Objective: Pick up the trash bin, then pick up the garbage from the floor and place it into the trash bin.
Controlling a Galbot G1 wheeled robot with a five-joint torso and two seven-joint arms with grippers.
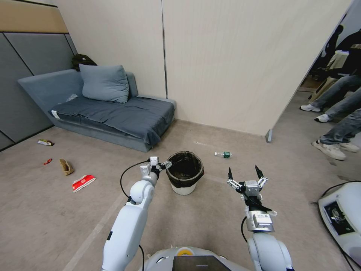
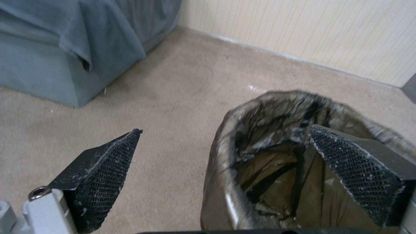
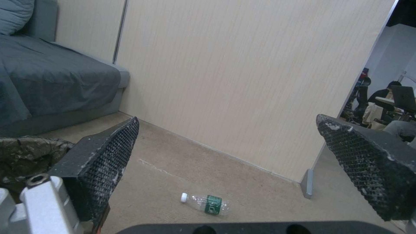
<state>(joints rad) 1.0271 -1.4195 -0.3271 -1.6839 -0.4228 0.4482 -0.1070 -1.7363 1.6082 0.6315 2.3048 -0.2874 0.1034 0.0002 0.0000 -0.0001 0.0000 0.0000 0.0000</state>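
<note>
— How far along are you?

— Barely begun, as I judge it. The trash bin (image 1: 185,172) stands on the floor (image 1: 210,222) in front of me, not lifted, and I see no litter in its black liner. The garbage lies scattered: a clear bottle (image 1: 223,154) near the wall beyond the bin, and off to my left a red-and-white carton (image 1: 83,183), a tan paper bag (image 1: 66,166), a small red scrap (image 1: 47,161) and a yellow wrapper (image 1: 45,142) near the sofa (image 1: 113,113).

— Where's the bin relative to your end effectors?

— My left end effector (image 1: 162,164) is at its rim, released, and straddling it: one finger (image 2: 355,172) inside over the liner, the other outside. I can't tell whether either touches the rim. My right end effector (image 1: 245,175) hangs spread wide, grasping nothing, to the right of the bin and well apart from it; the bottle lies on the floor beyond it.
</note>
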